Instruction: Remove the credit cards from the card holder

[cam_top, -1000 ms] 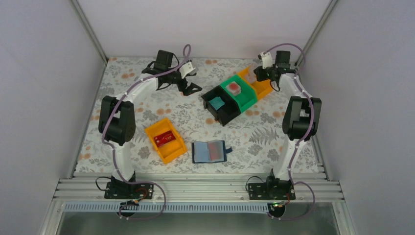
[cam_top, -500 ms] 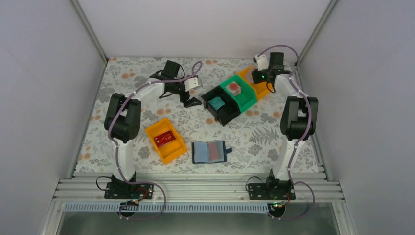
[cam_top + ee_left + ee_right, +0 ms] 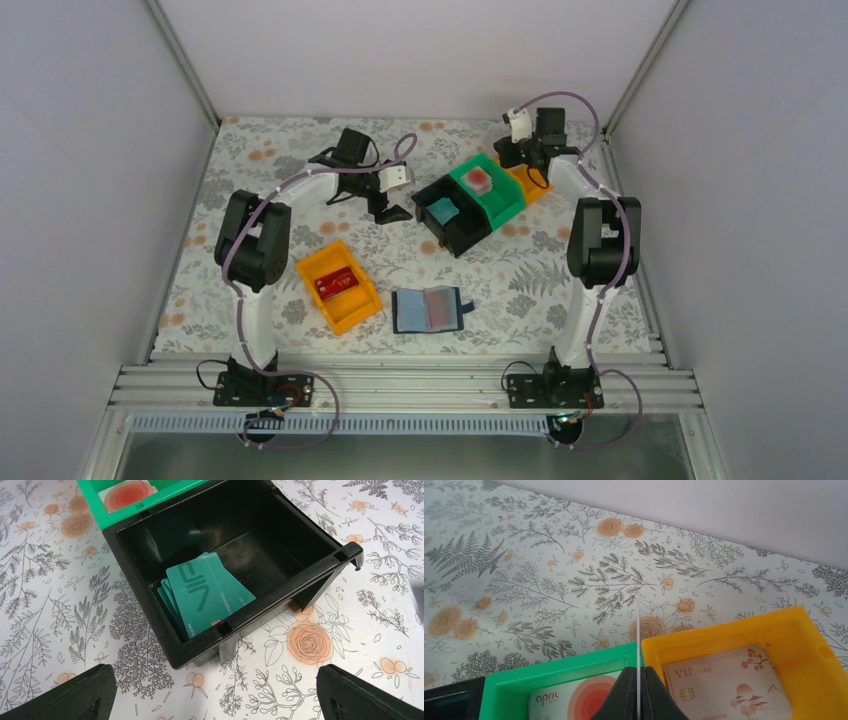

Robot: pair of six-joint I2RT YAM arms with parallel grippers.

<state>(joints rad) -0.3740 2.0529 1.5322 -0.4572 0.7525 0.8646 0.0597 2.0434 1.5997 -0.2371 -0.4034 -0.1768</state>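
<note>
Nearest the arm bases, the wallet [image 3: 428,309] lies open and flat on the flowered worktop [image 3: 250,180], with a pinkish card [image 3: 440,308] showing in its right-hand sleeve. It is well apart from both hands, which are at the far half of the worktop. Just left of the wallet stands the near orange bin [image 3: 352,318], set at an angle, with a red card [image 3: 336,283] lying inside. Farther back, the left hand [image 3: 393,212] hovers just left of the black bin [image 3: 200,525]. Its fingers are spread wide with nothing between them, and its wrist view looks down into the bin. There, several teal cards [image 3: 210,592] lie fanned against the near left corner. The green bin [image 3: 574,667] touches the black bin's far side and holds a white card with a red round mark [image 3: 574,700]. The far orange bin [image 3: 734,630] sits against the green one and holds a pale VIP card [image 3: 724,685] with a blossom print. Farthest back, the right hand [image 3: 638,672] is clenched on a thin card [image 3: 638,625], seen edge-on as a pale upright line. It hangs over the wall where the green and far orange bins meet, close to the back edge of the worktop.
</note>
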